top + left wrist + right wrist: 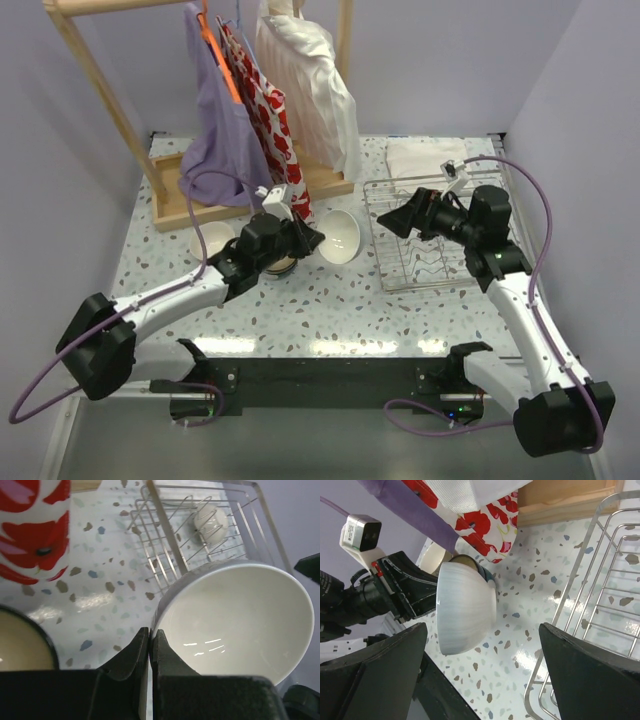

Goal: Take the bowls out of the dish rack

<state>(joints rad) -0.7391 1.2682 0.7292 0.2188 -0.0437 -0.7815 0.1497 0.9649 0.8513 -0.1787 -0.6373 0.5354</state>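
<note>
- Left gripper (pixel 150 647) clamps the rim of the white bowl (pixel 235 615), tipped sideways over the table's (pixel 330 310) middle.
- Right gripper (pixel 398 217) gapes wide at the rack's (pixel 432 272) left edge.

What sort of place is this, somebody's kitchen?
Probably a mock-home test booth, not a kitchen: plain walls box in a speckled table holding a wire dish rack, a wooden clothes rail, and two bolted-on robot arms.

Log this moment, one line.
left gripper: shut on white bowl, outside dish rack | right gripper: open over rack | rack: small bowl inside
</note>
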